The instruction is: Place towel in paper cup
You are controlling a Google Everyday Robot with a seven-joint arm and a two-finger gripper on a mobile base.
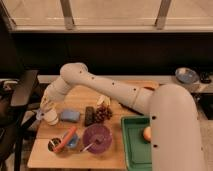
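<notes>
While the white arm [100, 85] reached from the lower right of the frame across to the left, the end effector [46, 107] sat at the left edge of the wooden tabletop [80, 150], right over the paper cup [50, 118]. Its fingers were spread well apart and still opening; couldn't tell if they had hold of anything. A pale scrap, prob. the towel [40, 114], showed at the cup's left side just under the end effector; couldn't tell if it was inside the cup or only hanging against it.

Just right of the cup lay a blue pad [70, 115], flat on the tabletop. Next right, a dark bar-shaped item [89, 115], then a bunch of dark grapes [103, 113], w/ a pale yellowish thing [104, 100] just above them, partly behind the arm.

Lower in the frame stood a purple bowl [97, 137] w/ a utensil leaning in it. Left of it, a carrot [66, 138] lay across a small blue dish [71, 142], beside a small dark tin [53, 144]. Lower right, a green tray [131, 150] held an apple [147, 133], partly hidden by the robot's body. Far upper right, a grey bowl [186, 75] sat on a separate counter.
</notes>
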